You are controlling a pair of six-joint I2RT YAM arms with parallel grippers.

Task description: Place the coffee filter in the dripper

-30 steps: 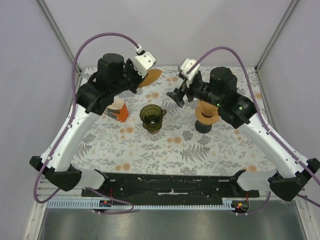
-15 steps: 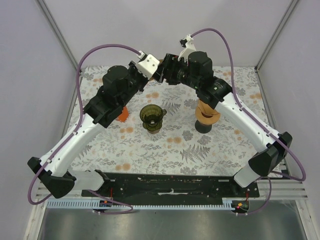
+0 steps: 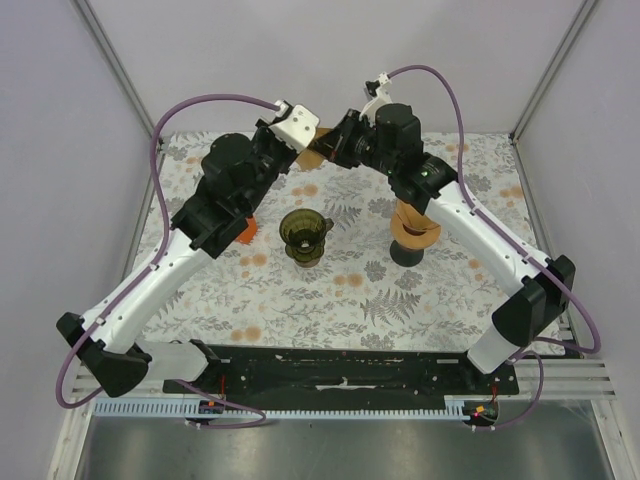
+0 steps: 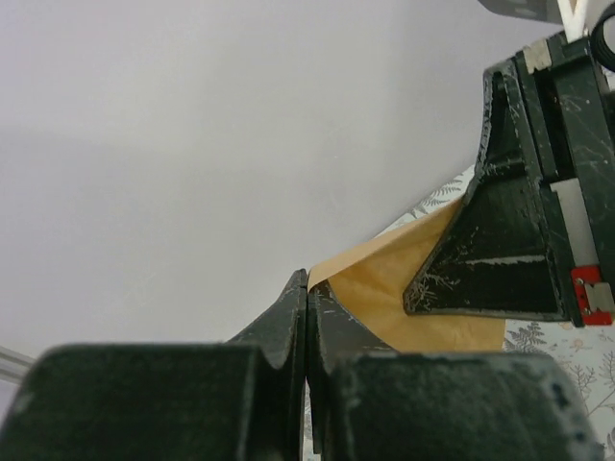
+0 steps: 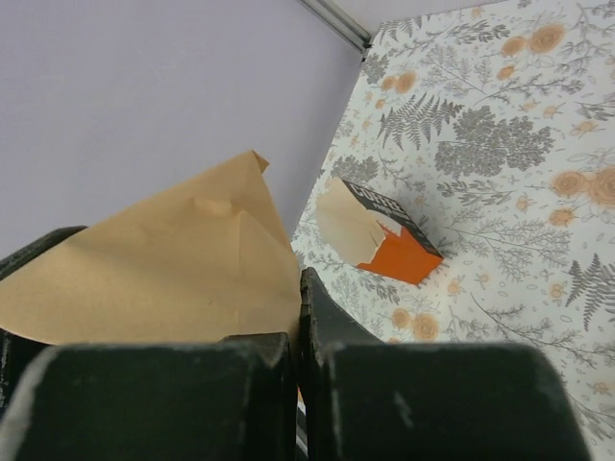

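A brown paper coffee filter (image 3: pixel 319 154) hangs in the air above the back of the table, held between both grippers. My left gripper (image 3: pixel 306 148) is shut on one corner of it (image 4: pixel 309 280); the filter (image 4: pixel 404 288) spreads to the right, where a finger of the right gripper (image 4: pixel 500 250) overlaps it. My right gripper (image 3: pixel 334 150) is shut on the filter's other edge (image 5: pixel 300 280), and the filter (image 5: pixel 163 269) fans out to the left. The dark glass dripper (image 3: pixel 304 232) stands upright on the table below, in front of both grippers, with nothing in it.
An orange and black filter box (image 3: pixel 240 228) lies left of the dripper, partly under the left arm; it also shows in the right wrist view (image 5: pixel 384 240). A black stand holding brown filters (image 3: pixel 412 230) sits right of the dripper. Frame posts stand at the back corners.
The right arm swung left to meet the left gripper, and its jaws went from open to shut on the filter. The left arm rose slightly with the filter.
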